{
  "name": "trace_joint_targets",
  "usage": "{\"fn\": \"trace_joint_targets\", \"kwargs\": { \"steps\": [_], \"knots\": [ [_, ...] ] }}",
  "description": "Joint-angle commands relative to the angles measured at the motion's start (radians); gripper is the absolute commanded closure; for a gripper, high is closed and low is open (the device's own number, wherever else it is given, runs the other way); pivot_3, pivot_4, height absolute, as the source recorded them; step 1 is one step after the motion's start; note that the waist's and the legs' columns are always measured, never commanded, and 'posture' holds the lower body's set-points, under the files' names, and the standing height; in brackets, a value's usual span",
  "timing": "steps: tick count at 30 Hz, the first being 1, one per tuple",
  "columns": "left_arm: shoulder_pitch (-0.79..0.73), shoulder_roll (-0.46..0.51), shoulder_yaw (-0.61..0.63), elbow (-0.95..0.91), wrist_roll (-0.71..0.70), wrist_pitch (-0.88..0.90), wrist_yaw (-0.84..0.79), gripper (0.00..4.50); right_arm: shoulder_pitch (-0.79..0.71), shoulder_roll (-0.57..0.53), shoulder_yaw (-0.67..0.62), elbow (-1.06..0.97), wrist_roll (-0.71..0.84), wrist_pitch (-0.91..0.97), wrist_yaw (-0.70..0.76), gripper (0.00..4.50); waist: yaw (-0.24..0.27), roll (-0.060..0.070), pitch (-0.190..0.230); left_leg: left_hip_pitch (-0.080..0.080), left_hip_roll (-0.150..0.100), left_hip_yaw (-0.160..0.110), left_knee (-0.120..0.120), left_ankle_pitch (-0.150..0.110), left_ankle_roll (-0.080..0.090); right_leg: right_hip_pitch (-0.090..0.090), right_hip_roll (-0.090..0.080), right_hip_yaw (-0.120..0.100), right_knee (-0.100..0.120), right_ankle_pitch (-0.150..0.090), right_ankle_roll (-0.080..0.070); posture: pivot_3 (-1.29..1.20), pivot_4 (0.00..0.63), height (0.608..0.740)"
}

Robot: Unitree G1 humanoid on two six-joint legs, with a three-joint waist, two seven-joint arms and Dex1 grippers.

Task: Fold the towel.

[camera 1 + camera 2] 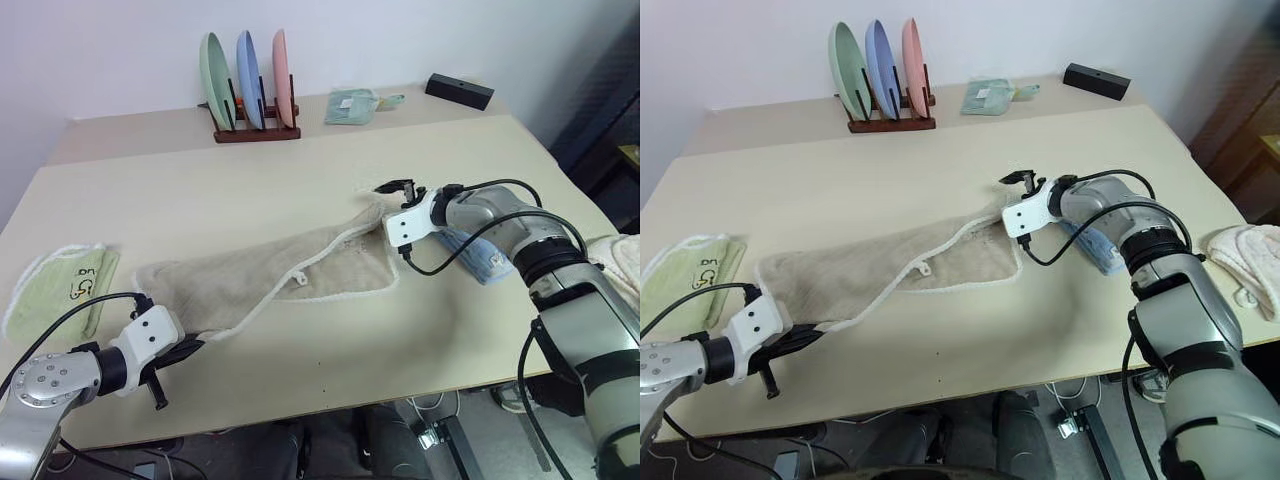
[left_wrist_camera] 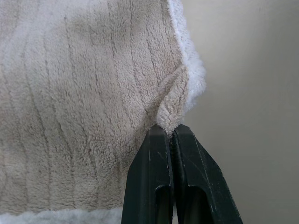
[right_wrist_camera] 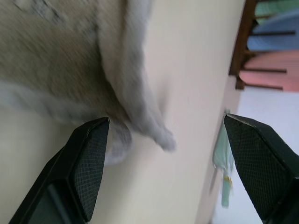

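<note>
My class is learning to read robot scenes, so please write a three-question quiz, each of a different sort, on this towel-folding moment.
1. True or false: the left gripper is shut on a pinched fold of the beige terry towel with white piping.
2. Multiple choice: the right gripper is
A. shut on the towel's corner
B. open, with the towel's far corner between its fingers
C. holding a plate
3. Short answer: how many upright plates stand in the dark wooden rack, and in which colours?

Key
1. True.
2. B.
3. Three: green, blue and pink.
</note>
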Motion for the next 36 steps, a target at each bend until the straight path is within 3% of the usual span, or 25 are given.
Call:
{"fn": "trace_joint_targets", "kwargs": {
  "steps": [1, 3, 6, 10, 12, 20, 23, 25, 31, 33, 36],
  "knots": [
    [-0.008, 0.015, 0.001, -0.019, 0.002, -0.004, -0.005, 4.5, -0.068, 0.018, 0.014, 0.031, -0.022, -0.038, -0.031, 0.54, -0.001, 0.0, 0.0, 0.0, 0.0, 0.0, 0.0, 0.0, 0.0, 0.0, 0.0, 0.0, 0.0, 0.0, 0.0, 0.0, 0.15, 0.74],
    [-0.012, 0.016, -0.004, -0.019, 0.002, -0.003, -0.003, 4.5, -0.086, 0.039, 0.028, 0.069, -0.044, -0.03, -0.072, 0.54, -0.001, 0.0, 0.0, 0.0, 0.0, 0.0, 0.0, 0.0, 0.0, 0.0, 0.0, 0.0, 0.0, 0.0, 0.0, 0.0, 0.15, 0.74],
    [-0.012, 0.014, -0.007, -0.024, 0.003, -0.001, 0.0, 4.5, -0.101, 0.062, 0.033, 0.109, -0.052, -0.024, -0.102, 1.39, 0.001, 0.0, 0.0, 0.0, 0.0, 0.0, 0.0, 0.0, 0.0, 0.0, 0.0, 0.0, 0.0, 0.0, 0.0, 0.0, 0.15, 0.74],
    [0.003, 0.009, -0.001, -0.04, 0.0, 0.006, 0.006, 4.5, -0.097, 0.065, 0.029, 0.116, -0.04, -0.044, -0.096, 3.28, 0.0, 0.0, 0.0, 0.0, 0.0, 0.0, 0.0, 0.0, 0.0, 0.0, 0.0, 0.0, 0.0, 0.0, 0.0, 0.0, 0.15, 0.74],
    [0.013, 0.01, 0.005, -0.046, 0.0, 0.007, 0.007, 4.5, -0.088, 0.058, 0.023, 0.107, -0.026, -0.058, -0.086, 4.45, -0.001, 0.0, 0.0, 0.0, 0.0, 0.0, 0.0, 0.0, 0.0, 0.0, 0.0, 0.0, 0.0, 0.0, 0.0, 0.0, 0.15, 0.74],
    [-0.003, 0.005, 0.089, -0.035, -0.04, 0.016, 0.017, 4.5, -0.033, -0.048, -0.045, 0.01, 0.07, -0.077, 0.009, 4.45, 0.002, 0.0, 0.0, 0.0, 0.0, 0.0, 0.0, 0.0, 0.0, 0.0, 0.0, 0.0, 0.0, 0.0, 0.0, 0.0, 0.15, 0.74],
    [-0.196, -0.029, 0.124, 0.037, -0.092, 0.032, 0.088, 4.5, -0.048, -0.084, -0.095, -0.032, 0.097, -0.019, -0.001, 4.45, 0.007, 0.0, 0.0, -0.001, 0.0, -0.001, 0.002, 0.0, 0.0, 0.0, 0.0, 0.0, 0.001, 0.0, 0.0, 0.0, 0.15, 0.74],
    [-0.422, -0.042, 0.109, 0.16, -0.081, 0.006, 0.154, 4.5, -0.115, -0.089, -0.113, -0.012, 0.07, 0.047, -0.063, 4.45, 0.012, 0.0, 0.001, 0.0, 0.0, -0.001, 0.002, 0.001, -0.001, 0.001, 0.0, -0.001, 0.001, 0.001, -0.001, 0.0, 0.15, 0.74],
    [-1.032, -0.037, 0.058, 0.648, 0.078, -0.179, 0.392, 4.5, -0.329, -0.101, -0.101, 0.083, -0.018, 0.162, -0.291, 4.45, -0.006, -0.002, 0.0, -0.006, 0.001, -0.001, 0.001, 0.002, -0.004, -0.007, 0.0, -0.003, 0.002, 0.003, -0.004, 0.0, 0.15, 0.74],
    [-1.136, -0.022, 0.055, 0.748, 0.088, -0.228, 0.406, 4.5, -0.367, -0.106, -0.108, 0.089, -0.01, 0.155, -0.305, 4.45, -0.015, -0.002, 0.0, -0.011, 0.001, 0.0, 0.001, 0.002, -0.004, -0.012, 0.0, -0.004, 0.002, 0.003, -0.004, 0.0, 0.15, 0.74],
    [-1.156, 0.007, 0.04, 0.784, 0.074, -0.251, 0.336, 4.5, -0.371, -0.121, -0.126, 0.062, 0.036, 0.114, -0.262, 4.45, -0.036, -0.002, 0.0, -0.009, 0.0, 0.0, 0.002, 0.002, -0.004, -0.013, -0.001, -0.005, 0.003, 0.003, -0.004, 0.0, 0.15, 0.74]
  ]
}}
